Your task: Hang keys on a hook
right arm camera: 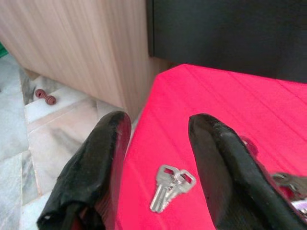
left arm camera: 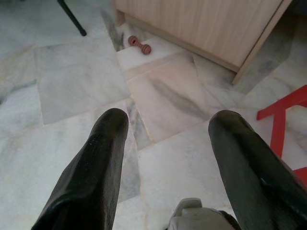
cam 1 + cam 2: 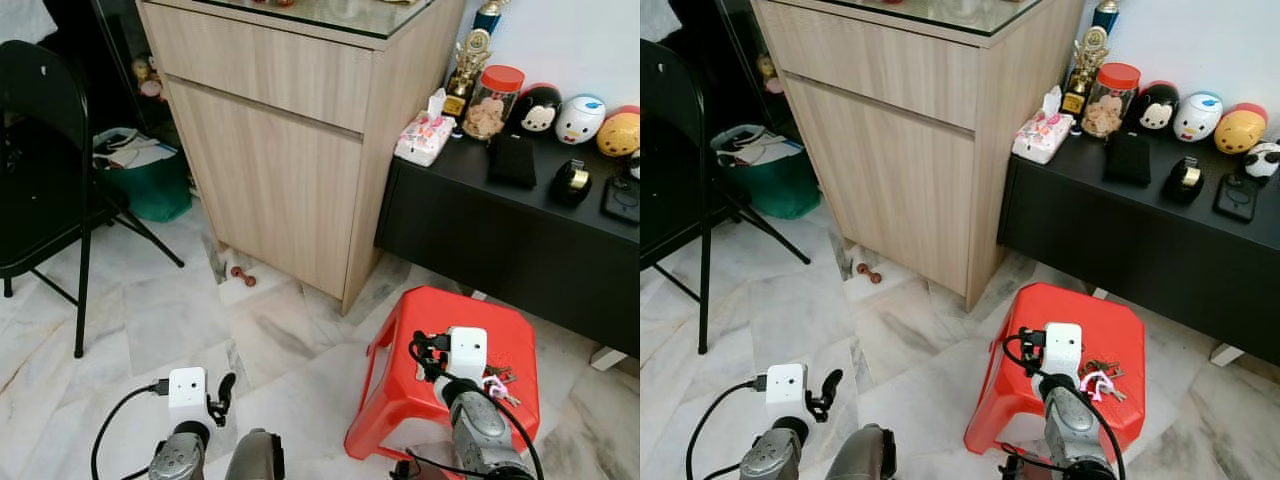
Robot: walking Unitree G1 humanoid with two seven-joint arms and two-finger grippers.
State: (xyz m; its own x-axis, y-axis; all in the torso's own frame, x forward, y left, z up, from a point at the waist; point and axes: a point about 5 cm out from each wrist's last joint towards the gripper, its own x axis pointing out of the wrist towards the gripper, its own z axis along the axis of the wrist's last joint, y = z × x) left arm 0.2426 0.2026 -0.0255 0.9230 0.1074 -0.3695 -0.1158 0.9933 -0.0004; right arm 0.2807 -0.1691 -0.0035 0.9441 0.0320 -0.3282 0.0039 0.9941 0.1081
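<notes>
Keys (image 1: pixel 170 187) lie on the stool (image 1: pixel 230 105) between the spread fingers of the right gripper (image 1: pixel 156 143), ungrasped; pickup and hanging remain.

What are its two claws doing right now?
Left end effector: open, holding nothing, over the floor.
Right end effector: open, holding nothing, above the keys on the stool.

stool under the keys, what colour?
Red. The stool shows best in the left eye view, keys lying on top.

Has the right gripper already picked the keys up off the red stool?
No: the keys lie flat on the red stool, between the open fingers of the right gripper.
</notes>
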